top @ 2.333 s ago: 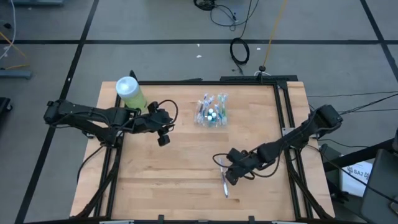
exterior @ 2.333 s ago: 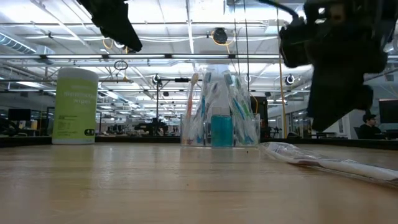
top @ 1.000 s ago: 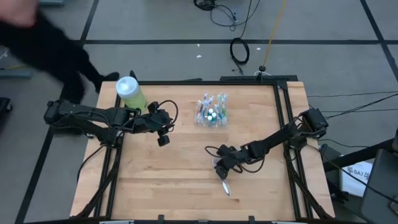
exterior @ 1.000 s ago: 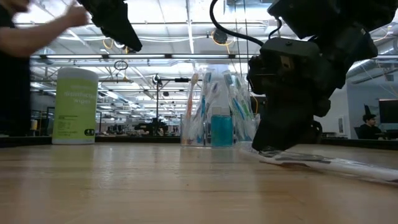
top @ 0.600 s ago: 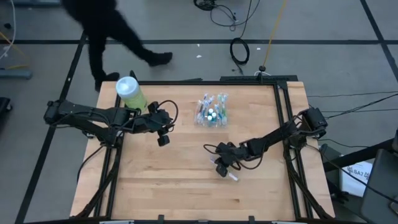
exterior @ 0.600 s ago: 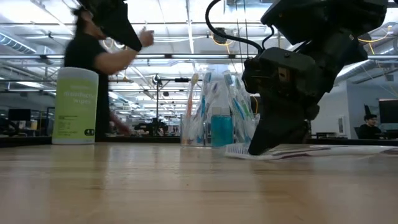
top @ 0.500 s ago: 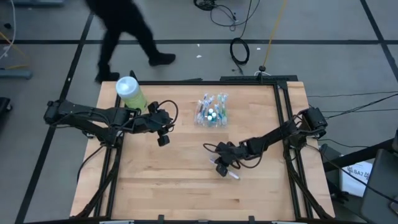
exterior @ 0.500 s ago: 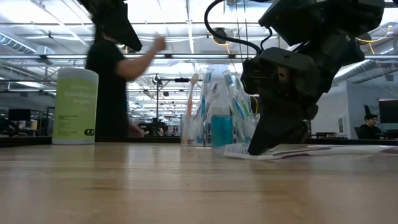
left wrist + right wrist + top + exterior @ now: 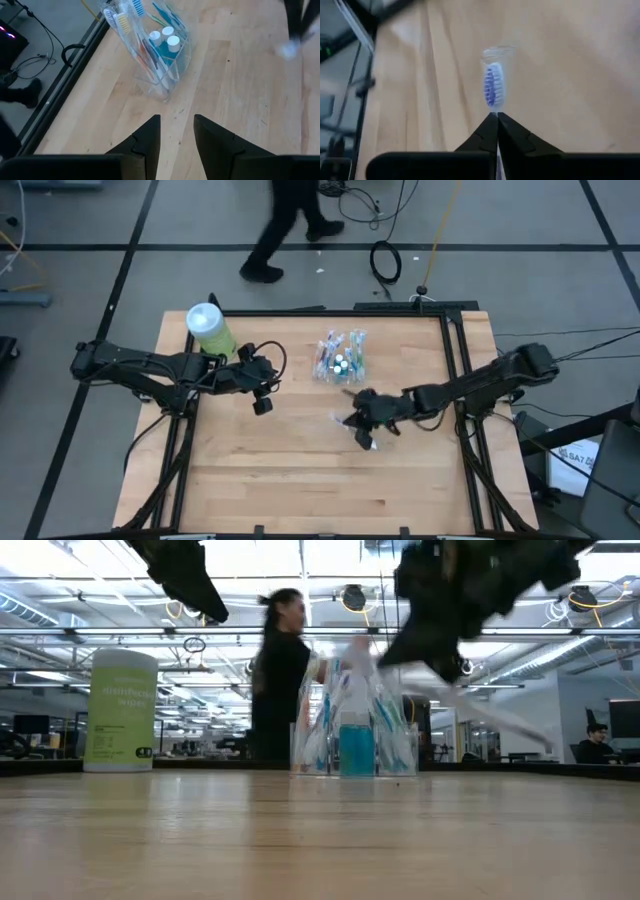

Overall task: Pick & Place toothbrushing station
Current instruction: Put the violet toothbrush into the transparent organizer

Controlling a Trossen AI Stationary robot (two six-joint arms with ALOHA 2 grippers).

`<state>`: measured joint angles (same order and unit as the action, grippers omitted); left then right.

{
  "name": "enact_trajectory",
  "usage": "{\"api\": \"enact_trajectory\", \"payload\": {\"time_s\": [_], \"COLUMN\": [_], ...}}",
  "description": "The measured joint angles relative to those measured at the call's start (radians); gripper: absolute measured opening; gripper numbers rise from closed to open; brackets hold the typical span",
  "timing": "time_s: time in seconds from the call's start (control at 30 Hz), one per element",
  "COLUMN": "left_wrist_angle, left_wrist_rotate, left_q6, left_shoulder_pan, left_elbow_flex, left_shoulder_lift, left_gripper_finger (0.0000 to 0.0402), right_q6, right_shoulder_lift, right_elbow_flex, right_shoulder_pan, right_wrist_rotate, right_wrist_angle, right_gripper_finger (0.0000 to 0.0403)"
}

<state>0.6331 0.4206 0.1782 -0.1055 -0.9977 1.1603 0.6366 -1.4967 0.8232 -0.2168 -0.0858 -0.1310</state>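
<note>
Toothbrushes [image 9: 340,356] stand in the clear cup [image 9: 159,75] at the far middle of the table [image 9: 300,480]. Right tool [image 9: 366,432], lifted just in front of the cup, is clenched on one wrapped toothbrush [image 9: 493,85]. Left tool [image 9: 176,137] hangs released, near the green bottle [image 9: 210,330]. Behind the table a person [image 9: 280,675] passes.

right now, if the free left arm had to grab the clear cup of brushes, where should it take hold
Probably low on the clear cup's wall, coming level from the left gripper's side with open fingers. Toothbrushes and white-capped tubes stick out of its top, blocking a grasp from above.
</note>
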Motion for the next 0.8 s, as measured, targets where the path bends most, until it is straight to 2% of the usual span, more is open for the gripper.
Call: {"api": "enact_trajectory", "payload": {"time_s": [0.1, 0.23, 0.33, 0.4, 0.47, 0.57, 0.8], "left_wrist_angle": [0.0, 0.0, 0.0, 0.0, 0.0, -0.001, -0.001], "left_wrist_rotate": [0.0, 0.0, 0.0, 0.0, 0.0, 0.0, 0.0], "left_q6": [-0.011, -0.012, -0.012, -0.012, -0.012, -0.012, -0.015], "left_shoulder_pan": [0.0, 0.0, 0.0, 0.0, 0.0, 0.0, 0.0], "left_elbow_flex": [0.0, 0.0, 0.0, 0.0, 0.0, 0.0, 0.0], "left_shoulder_lift": [0.0, 0.0, 0.0, 0.0, 0.0, 0.0, 0.0], "left_gripper_finger": [0.0122, 0.0122, 0.0122, 0.0122, 0.0122, 0.0122, 0.0122], "right_q6": [-0.1, -0.289, -0.465, -0.594, -0.712, -0.806, -0.781], "right_shoulder_lift": [0.103, 0.226, 0.277, 0.282, 0.271, 0.237, 0.115], "right_elbow_flex": [0.001, 0.0, 0.0, -0.017, -0.054, -0.132, -0.333], "right_shoulder_pan": [0.014, 0.016, 0.016, 0.021, 0.037, 0.078, 0.182], "right_wrist_rotate": [-0.109, -0.374, -0.595, -0.694, -0.711, -0.671, -0.675], "right_wrist_angle": [-0.013, -0.061, -0.178, -0.331, -0.51, -0.764, -1.123], "right_gripper_finger": [0.0001, 0.0, 0.0, 0.0, 0.0, 0.0, 0.0]}}
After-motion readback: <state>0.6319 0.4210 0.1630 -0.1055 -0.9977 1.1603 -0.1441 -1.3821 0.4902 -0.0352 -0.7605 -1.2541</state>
